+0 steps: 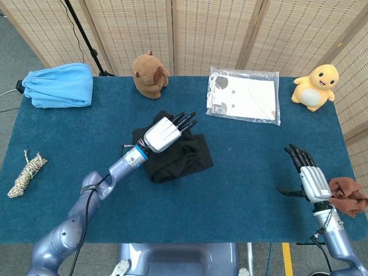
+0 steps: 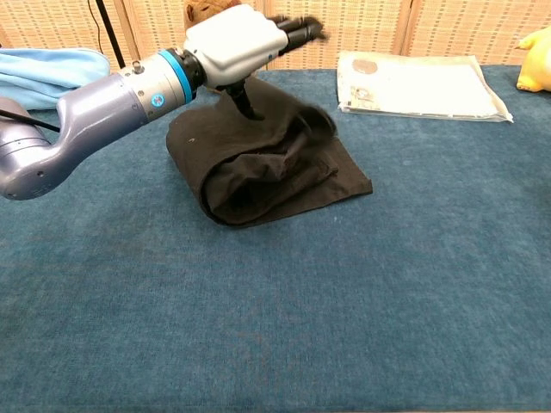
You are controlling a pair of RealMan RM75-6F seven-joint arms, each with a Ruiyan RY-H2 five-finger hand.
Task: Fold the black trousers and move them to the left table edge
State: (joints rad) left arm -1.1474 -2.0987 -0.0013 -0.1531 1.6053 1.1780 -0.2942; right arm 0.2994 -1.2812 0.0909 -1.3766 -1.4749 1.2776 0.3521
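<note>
From the head view we see the soft black folded trousers [image 1: 175,155] mid-counter, left robot hand [image 1: 167,131] released above them; from the chest view they look limp, light; we'd grip the thick folded left edge.

Left hand [image 2: 245,39] fingertips motion-blurred in chest view; hand covers part of black trousers [image 1: 181,161] in head view.

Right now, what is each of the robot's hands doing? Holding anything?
Left hand: open, fingers stretched out above the black trousers, holding nothing.
Right hand: open, fingers apart, holding nothing.
</note>
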